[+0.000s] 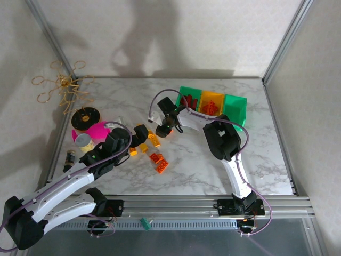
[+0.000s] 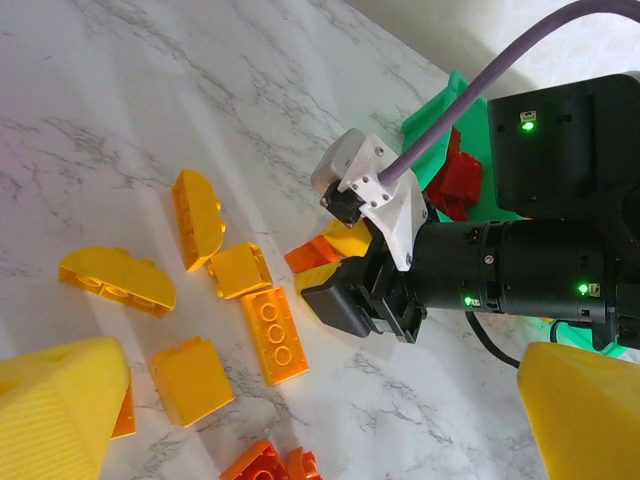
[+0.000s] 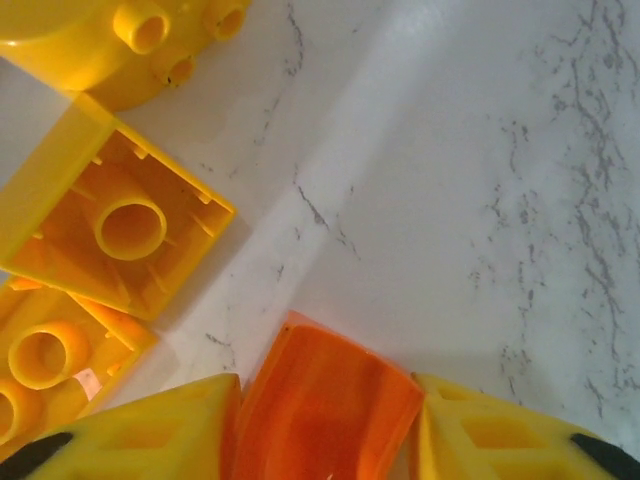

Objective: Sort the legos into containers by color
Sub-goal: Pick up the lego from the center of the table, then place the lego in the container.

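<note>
Loose yellow legos (image 2: pixel 273 333) and orange legos (image 1: pixel 158 158) lie on the marble table, left of centre. My right gripper (image 3: pixel 325 425) is down among them, its yellow fingers (image 3: pixel 150 430) pressed against both sides of an orange lego (image 3: pixel 325 395). From the left wrist, that right gripper (image 2: pixel 335 270) shows low over the orange lego (image 2: pixel 318 252). My left gripper (image 2: pixel 325 400) hovers open above the pile, with its pads (image 2: pixel 60 400) wide apart and empty. The containers stand at the back: a green bin (image 1: pixel 187 96) with red legos, a yellow one (image 1: pixel 212 101), and a green one (image 1: pixel 236 106).
A pink cup (image 1: pixel 97 129), a tin can (image 1: pixel 83 141), a black-and-yellow spool (image 1: pixel 85 118) and a gold wire ornament (image 1: pixel 61 85) crowd the left side. The left arm's gripper (image 1: pixel 137 141) sits close to the right gripper (image 1: pixel 167 128). Metal rails edge the table.
</note>
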Controlling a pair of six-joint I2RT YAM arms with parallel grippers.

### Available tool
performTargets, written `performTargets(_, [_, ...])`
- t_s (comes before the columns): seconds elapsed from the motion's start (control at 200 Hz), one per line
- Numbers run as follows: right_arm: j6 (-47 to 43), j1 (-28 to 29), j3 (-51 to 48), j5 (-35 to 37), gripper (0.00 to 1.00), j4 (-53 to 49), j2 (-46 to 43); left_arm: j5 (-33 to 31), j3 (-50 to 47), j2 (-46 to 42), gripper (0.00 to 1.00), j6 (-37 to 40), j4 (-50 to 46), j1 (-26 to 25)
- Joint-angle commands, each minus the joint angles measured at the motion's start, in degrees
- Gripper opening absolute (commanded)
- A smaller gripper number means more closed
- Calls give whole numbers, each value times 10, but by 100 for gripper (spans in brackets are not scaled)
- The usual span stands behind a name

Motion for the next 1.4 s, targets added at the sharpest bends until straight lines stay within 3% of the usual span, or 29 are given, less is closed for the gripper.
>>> performTargets(0.0, [14, -6, -27, -7, 38, -11, -25, -9, -1, -3, 100, 1, -11, 7])
performTargets(0.34, [60, -9, -79, -40, 34, 46, -102, -4, 3, -13, 100, -1, -14, 8])
performTargets(0.606, [163, -52, -132, -58, 36, 84, -210, 23, 17, -2, 100, 6, -9, 6])
performTargets(0.951, [316, -170, -213, -25, 37, 114, -329, 76, 36, 60, 100, 22, 53, -24])
performTargets(1.257, [374, -249, -202, 111, 37, 123, -283, 86, 66, 127, 100, 31, 108, -57])
performTargets(1.392, [389, -266, -170, 123, 39, 133, -240, 87, 80, 144, 100, 33, 117, -61])
